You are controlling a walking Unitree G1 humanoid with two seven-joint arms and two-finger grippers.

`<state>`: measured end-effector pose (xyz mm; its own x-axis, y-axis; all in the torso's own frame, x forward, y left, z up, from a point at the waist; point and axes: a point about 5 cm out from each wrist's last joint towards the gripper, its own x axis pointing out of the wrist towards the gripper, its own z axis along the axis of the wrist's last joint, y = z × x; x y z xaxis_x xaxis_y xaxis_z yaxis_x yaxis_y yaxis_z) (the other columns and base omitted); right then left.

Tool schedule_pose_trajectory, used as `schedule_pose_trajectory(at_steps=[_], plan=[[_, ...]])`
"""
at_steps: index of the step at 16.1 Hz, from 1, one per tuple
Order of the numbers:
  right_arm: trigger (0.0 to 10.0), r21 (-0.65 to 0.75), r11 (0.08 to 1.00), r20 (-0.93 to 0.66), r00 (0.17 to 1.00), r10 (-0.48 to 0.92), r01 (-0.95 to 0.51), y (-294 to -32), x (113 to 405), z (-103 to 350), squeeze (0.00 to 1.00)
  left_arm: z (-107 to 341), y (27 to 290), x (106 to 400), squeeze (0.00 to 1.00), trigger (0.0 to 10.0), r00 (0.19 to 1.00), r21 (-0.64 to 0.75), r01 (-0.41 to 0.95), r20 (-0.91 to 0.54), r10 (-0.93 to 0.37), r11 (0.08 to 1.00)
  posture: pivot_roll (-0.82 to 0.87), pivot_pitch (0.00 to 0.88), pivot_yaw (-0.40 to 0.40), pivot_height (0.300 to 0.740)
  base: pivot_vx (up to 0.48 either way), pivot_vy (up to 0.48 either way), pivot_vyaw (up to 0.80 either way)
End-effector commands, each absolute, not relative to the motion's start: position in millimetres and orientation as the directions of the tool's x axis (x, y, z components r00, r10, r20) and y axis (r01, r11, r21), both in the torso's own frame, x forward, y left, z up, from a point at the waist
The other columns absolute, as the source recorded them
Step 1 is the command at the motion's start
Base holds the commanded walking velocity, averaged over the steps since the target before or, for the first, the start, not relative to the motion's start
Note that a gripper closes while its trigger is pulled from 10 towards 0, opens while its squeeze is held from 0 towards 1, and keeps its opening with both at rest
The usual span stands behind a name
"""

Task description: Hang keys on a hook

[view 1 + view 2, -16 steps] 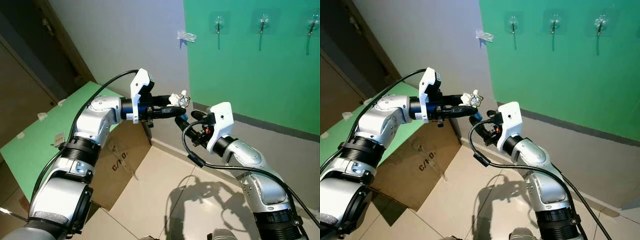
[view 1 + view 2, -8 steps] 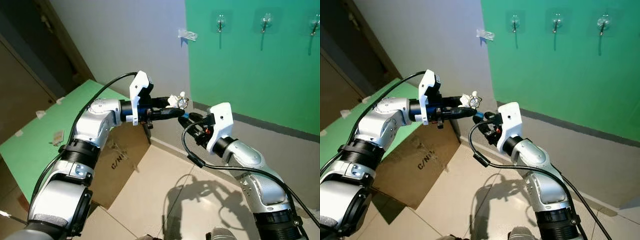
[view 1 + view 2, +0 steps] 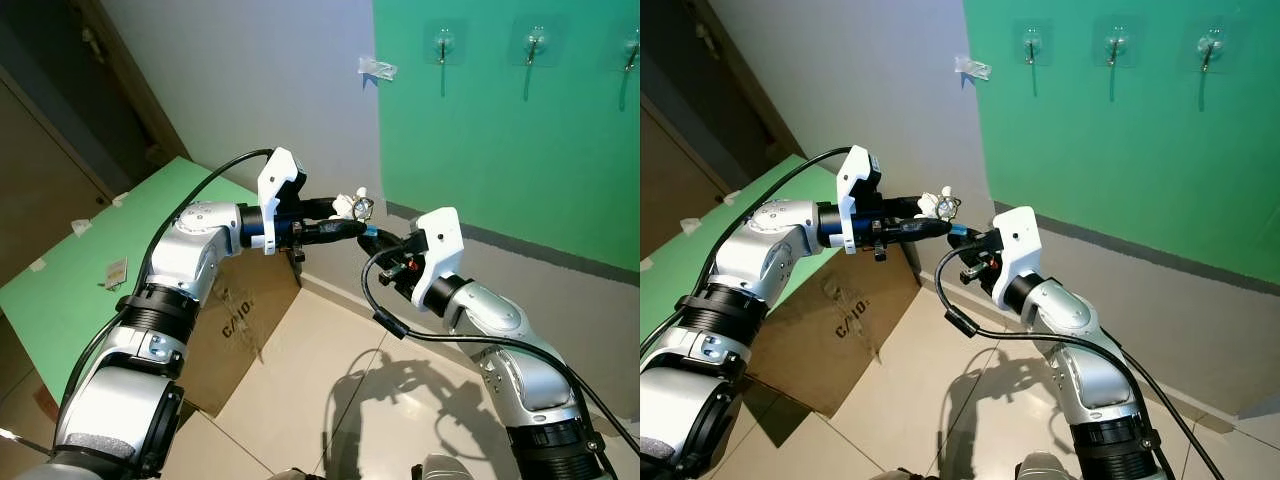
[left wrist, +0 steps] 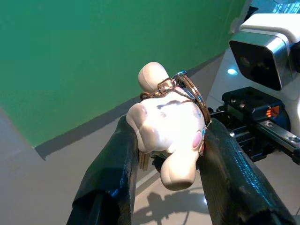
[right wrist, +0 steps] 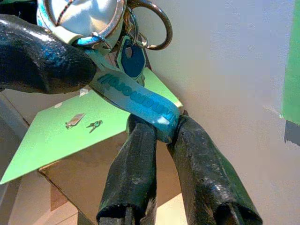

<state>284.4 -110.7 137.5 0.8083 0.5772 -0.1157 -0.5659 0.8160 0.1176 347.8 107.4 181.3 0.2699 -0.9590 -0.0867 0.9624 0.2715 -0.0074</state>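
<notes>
The keys hang on a bunch with a white figurine charm (image 4: 171, 136), metal rings (image 4: 193, 93) and a blue tag (image 5: 136, 96). My left gripper (image 3: 352, 216) is held out at chest height and is shut on the white charm, one finger on each side. From the right, my right gripper (image 3: 388, 241) meets it, and its fingertips (image 5: 146, 131) pinch the lower end of the blue tag. Three clear hooks (image 3: 443, 45) (image 3: 535, 45) (image 3: 632, 45) are stuck high on the green wall (image 3: 500, 150), well above and beyond both grippers.
A cardboard box (image 3: 240, 320) stands below my left arm against the grey wall. On top of it is a green tabletop (image 3: 90, 270) with a small card (image 3: 116, 270) and another small set of keys (image 5: 93, 124). A strip of tape (image 3: 377, 68) is on the wall. The floor is tiled.
My right gripper has barely moved and is still at the blue tag. The left arm has barely moved. The camera view has shifted slightly.
</notes>
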Motion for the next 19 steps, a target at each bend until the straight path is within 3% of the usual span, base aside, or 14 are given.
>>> schedule_pose_trajectory(at_steps=[1, 7, 8, 9, 10, 11, 19], plan=[[0.0, 0.133, 0.807, -0.129, 0.798, 0.589, -0.575, -107.3, 281.2, 133.6, 0.0, 184.6, 111.6, 349.6, 0.0, 0.0, 0.282, 0.022, 0.959, -0.105, -0.954, 0.282, -0.32, 0.058, 0.209, 0.74, 0.0, 0.0, 0.0], [0.0, 0.139, 0.799, -0.134, 0.788, 0.601, -0.585, -106.2, 279.2, 132.7, 0.0, 185.1, 113.0, 353.0, 0.0, 0.0, 0.322, 0.057, 0.946, -0.117, -0.939, 0.318, -0.32, 0.056, 0.209, 0.74, 0.0, 0.0, 0.0], [0.0, 0.141, 0.798, -0.133, 0.788, 0.602, -0.586, -105.4, 279.3, 132.7, 0.0, 184.7, 112.6, 354.1, 0.4, 8.9, 0.339, 0.078, 0.94, -0.123, -0.933, 0.331, -0.32, 0.056, 0.209, 0.74, 0.0, 0.0, 0.0], [0.0, 0.142, 0.797, -0.132, 0.787, 0.603, -0.587, -104.5, 279.2, 132.7, 0.0, 183.2, 112.3, 355.8, 0.49, 10.0, 0.357, 0.085, 0.934, -0.136, -0.924, 0.348, -0.32, 0.056, 0.21, 0.74, 0.0, 0.0, 0.0], [0.0, 0.143, 0.797, -0.131, 0.787, 0.603, -0.587, -104.3, 279.1, 132.7, 0.0, 183.5, 112.4, 357.3, 0.96, 10.0, 0.376, 0.101, 0.926, -0.135, -0.917, 0.365, -0.32, 0.056, 0.21, 0.74, 0.0, 0.0, 0.0], [0.0, 0.142, 0.797, -0.131, 0.787, 0.603, -0.587, -104.4, 278.9, 132.6, 0.0, 183.3, 112.3, 357.9, 1.0, 10.0, 0.382, 0.103, 0.923, -0.135, -0.914, 0.371, -0.32, 0.056, 0.21, 0.74, 0.0, 0.0, 0.0], [0.0, 0.135, 0.797, -0.144, 0.784, 0.604, -0.589, -107.9, 279.3, 129.9, 0.0, 186.5, 119.2, 359.3, 1.0, 10.0, 0.404, 0.143, 0.912, -0.131, -0.906, 0.386, -0.31, 0.051, 0.205, 0.74, 0.0, 0.0, 0.0]])
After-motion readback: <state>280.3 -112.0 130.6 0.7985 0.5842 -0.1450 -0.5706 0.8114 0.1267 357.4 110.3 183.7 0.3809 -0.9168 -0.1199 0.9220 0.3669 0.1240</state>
